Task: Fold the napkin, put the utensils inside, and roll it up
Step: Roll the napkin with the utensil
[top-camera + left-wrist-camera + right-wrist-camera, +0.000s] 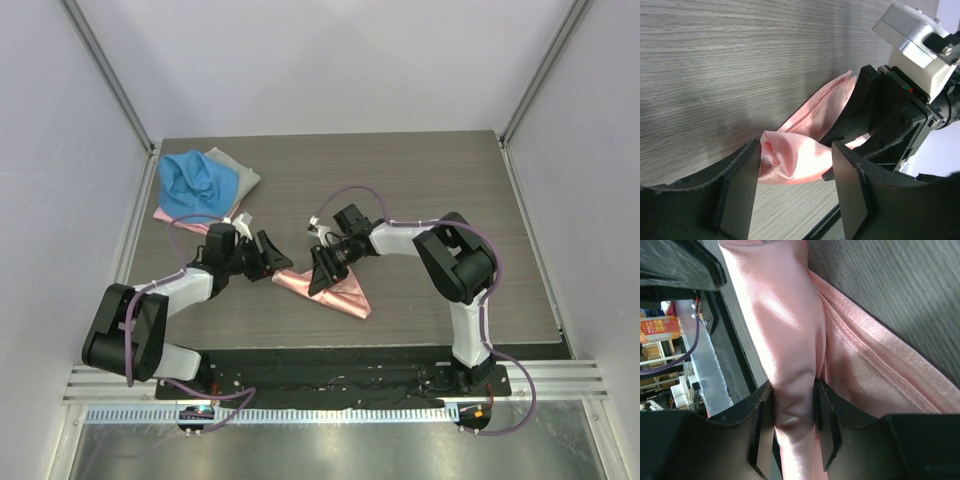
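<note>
Right wrist view shows the right gripper (792, 400) clamped on a bunched ridge of the napkin (785, 315), which lies folded on the table (420, 180), middle and toward the near edge, while the left gripper (796, 167) stands with jaws apart at the cloth's puckered end. We judge the fold unfinished: we should close the left on that end, keep the satin taut between both claws, and lay the edges square.
</note>
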Robot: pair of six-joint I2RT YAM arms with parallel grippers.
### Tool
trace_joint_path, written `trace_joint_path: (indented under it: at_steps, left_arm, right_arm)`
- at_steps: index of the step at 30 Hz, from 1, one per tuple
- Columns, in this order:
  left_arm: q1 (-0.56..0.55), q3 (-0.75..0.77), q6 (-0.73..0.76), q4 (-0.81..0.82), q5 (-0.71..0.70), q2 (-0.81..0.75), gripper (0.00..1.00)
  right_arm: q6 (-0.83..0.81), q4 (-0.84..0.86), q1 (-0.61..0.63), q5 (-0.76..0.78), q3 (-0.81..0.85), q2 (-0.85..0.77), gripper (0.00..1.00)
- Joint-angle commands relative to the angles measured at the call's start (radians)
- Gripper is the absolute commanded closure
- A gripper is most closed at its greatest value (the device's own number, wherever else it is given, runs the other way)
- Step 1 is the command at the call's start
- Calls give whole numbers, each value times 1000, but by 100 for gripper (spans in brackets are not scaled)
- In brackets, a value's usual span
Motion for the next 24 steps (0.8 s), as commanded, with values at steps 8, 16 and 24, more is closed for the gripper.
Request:
trace_joint_path:
  at_steps: [8, 16, 24]
  left_arm:
    - [-23, -43, -69, 258, 59, 118, 54]
    - [-26, -59, -95, 316, 76, 164, 87]
    - [-27, -8, -83, 229, 113, 166, 100]
  right_arm:
    - [-13, -74, -14, 76, -22, 65, 59]
    - [4, -77, -16, 117, -8, 28, 57]
    - [-33, -169, -11, 325, 55, -147, 41]
